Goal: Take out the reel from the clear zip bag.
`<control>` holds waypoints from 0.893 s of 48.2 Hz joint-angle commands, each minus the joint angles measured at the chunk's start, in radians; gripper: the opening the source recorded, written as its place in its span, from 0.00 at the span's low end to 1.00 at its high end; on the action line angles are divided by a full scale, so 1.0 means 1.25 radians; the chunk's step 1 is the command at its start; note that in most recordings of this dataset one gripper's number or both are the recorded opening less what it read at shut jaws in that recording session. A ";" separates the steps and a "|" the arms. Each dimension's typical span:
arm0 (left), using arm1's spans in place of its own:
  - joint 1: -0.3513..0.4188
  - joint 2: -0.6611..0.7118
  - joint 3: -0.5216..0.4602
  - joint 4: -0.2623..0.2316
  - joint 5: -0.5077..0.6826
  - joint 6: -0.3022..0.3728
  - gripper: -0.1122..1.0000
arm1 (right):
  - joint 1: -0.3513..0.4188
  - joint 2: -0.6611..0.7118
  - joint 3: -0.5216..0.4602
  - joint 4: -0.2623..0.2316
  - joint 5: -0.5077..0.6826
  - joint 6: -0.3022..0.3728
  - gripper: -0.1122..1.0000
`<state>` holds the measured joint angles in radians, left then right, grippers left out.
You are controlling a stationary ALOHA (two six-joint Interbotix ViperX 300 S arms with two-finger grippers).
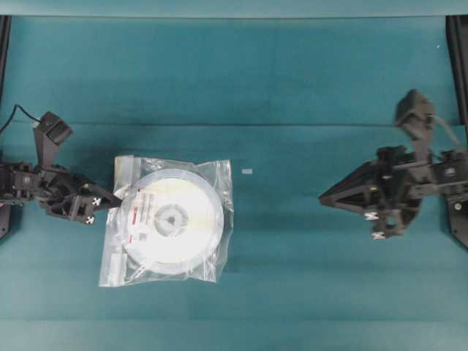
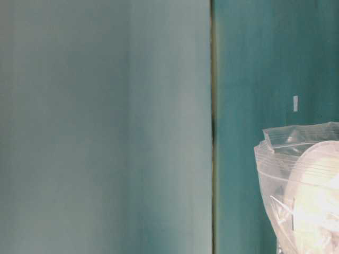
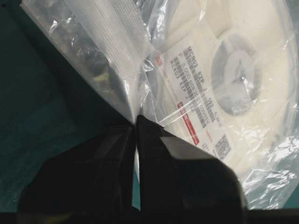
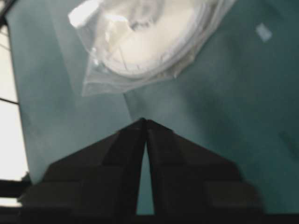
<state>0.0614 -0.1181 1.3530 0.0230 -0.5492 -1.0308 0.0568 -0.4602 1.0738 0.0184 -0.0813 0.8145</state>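
Note:
The clear zip bag (image 1: 218,174) lies flat on the teal table, left of centre, with the white reel (image 1: 172,219) inside it, label and grey hub facing up. My left gripper (image 1: 117,199) is at the bag's left edge, beside the zip strip. In the left wrist view its jaws (image 3: 136,122) are pressed together on a fold of the bag (image 3: 93,56), right next to the reel's (image 3: 233,70) label. My right gripper (image 1: 322,197) hovers far to the right, tips together and holding nothing. The right wrist view has the gripper (image 4: 144,121) well short of the bag (image 4: 103,81) and reel (image 4: 149,42).
A small white scrap (image 1: 246,171) lies on the table just right of the bag's upper corner. Black frame posts (image 1: 458,58) stand at the table's left and right edges. The table-level view catches only the bag's (image 2: 275,143) top part at its right edge.

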 commanded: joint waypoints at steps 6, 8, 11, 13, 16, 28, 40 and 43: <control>0.004 -0.002 -0.009 0.002 0.000 0.001 0.11 | 0.017 0.147 -0.097 0.001 -0.006 0.031 0.66; 0.004 -0.001 -0.010 0.002 0.000 0.001 0.11 | 0.020 0.182 -0.121 0.001 -0.004 0.032 0.75; 0.004 0.000 -0.011 0.002 0.000 -0.001 0.11 | 0.023 0.233 -0.161 0.001 0.001 0.033 0.86; 0.004 0.000 -0.012 0.002 0.000 -0.001 0.11 | 0.026 0.258 -0.179 0.001 0.002 0.033 0.89; 0.004 0.000 -0.013 0.002 0.000 -0.001 0.11 | 0.026 0.288 -0.204 0.001 0.004 0.036 0.87; 0.004 -0.001 -0.013 0.002 0.000 -0.006 0.11 | 0.009 0.380 -0.255 0.018 -0.001 0.075 0.85; 0.004 -0.001 -0.013 0.002 0.000 -0.006 0.11 | -0.005 0.444 -0.277 0.034 -0.079 0.160 0.85; 0.004 0.000 -0.013 0.002 0.000 -0.006 0.11 | -0.005 0.461 -0.290 0.034 -0.090 0.169 0.85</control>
<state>0.0629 -0.1166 1.3453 0.0230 -0.5461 -1.0385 0.0476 0.1028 0.7378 0.0583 -0.1687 1.0094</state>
